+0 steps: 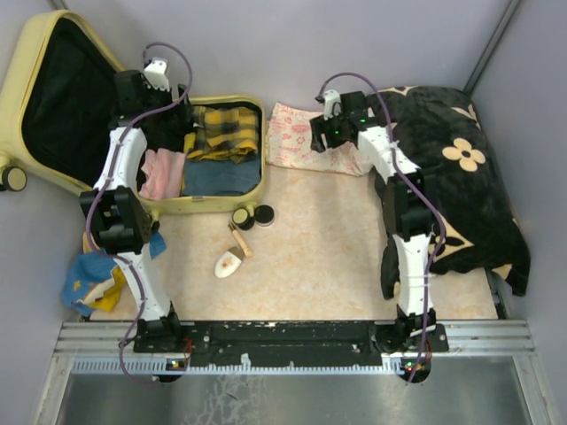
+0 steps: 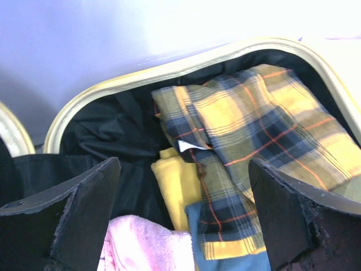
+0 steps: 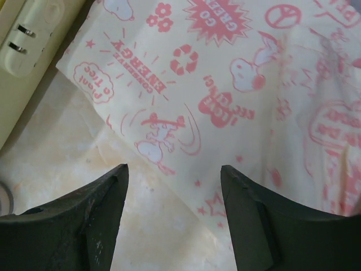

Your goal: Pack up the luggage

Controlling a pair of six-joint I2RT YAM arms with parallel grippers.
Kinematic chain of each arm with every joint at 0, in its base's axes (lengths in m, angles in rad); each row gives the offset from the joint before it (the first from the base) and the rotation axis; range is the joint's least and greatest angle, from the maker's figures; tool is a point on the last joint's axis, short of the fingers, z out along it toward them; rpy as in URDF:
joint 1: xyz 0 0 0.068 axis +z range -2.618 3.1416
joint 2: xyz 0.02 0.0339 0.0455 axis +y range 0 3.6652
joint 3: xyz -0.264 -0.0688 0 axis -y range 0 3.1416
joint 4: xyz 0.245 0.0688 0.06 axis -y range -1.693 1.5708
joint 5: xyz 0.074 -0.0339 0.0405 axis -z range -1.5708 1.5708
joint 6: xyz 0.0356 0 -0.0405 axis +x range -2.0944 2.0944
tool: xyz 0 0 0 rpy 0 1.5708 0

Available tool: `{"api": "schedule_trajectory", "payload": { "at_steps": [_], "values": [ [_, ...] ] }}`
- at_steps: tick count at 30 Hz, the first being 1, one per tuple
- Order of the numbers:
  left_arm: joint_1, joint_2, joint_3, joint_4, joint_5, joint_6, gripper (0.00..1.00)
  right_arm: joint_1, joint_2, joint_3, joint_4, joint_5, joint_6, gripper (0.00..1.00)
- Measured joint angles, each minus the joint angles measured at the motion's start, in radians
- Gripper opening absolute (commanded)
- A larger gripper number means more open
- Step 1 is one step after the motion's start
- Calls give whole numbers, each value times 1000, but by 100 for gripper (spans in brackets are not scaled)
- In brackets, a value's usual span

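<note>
Luggage (image 1: 204, 204) lay open at the far left of the table (image 1: 328, 266), its lid tilted back toward the left wall and the black lining exposed. The lower half held a plaid shirt (image 1: 223, 131) at the far side, a blue garment (image 1: 221, 175) nearer, a pink cloth (image 1: 164, 170) to the left and a yellow item (image 2: 175, 192) partly under the shirt. Left gripper (image 2: 183, 175) hung over these contents, jaws wide apart with nothing between them. Right gripper (image 3: 174, 172) hung over the edge of a printed cloth (image 3: 225, 84), jaws apart and empty; contact with it could not be determined. That cloth lay between the luggage and a black flowered cloth (image 1: 461, 195). A brush (image 1: 232, 259) lay near the luggage wheels.
</note>
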Motion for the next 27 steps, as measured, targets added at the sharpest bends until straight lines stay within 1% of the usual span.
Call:
{"api": "schedule_trajectory", "payload": {
  "at_steps": [4,8,12,15,18,21,22,25,27],
  "values": [
    [-20,-42,-38,-26,63,45,100,61,151,139,22,50,19,57],
    [-64,-87,-111,-50,119,116,100,96,284,273,64,103,47,55],
    [-132,-109,-161,-77,163,177,100,100,361,322,108,160,54,51],
    [-186,-113,-184,-84,187,201,100,90,391,323,112,203,56,48],
    [-241,-113,-200,-90,208,204,100,78,385,284,126,218,71,44],
    [-294,-115,-216,-73,230,158,100,62,332,176,167,208,84,43],
    [-317,-115,-227,-55,230,126,100,52,295,113,176,198,85,43],
    [-379,-115,-255,-9,192,44,100,24,194,-48,189,179,84,43],
    [-431,-114,-272,32,137,-30,100,0,134,-135,177,160,85,43]
  ]
}}
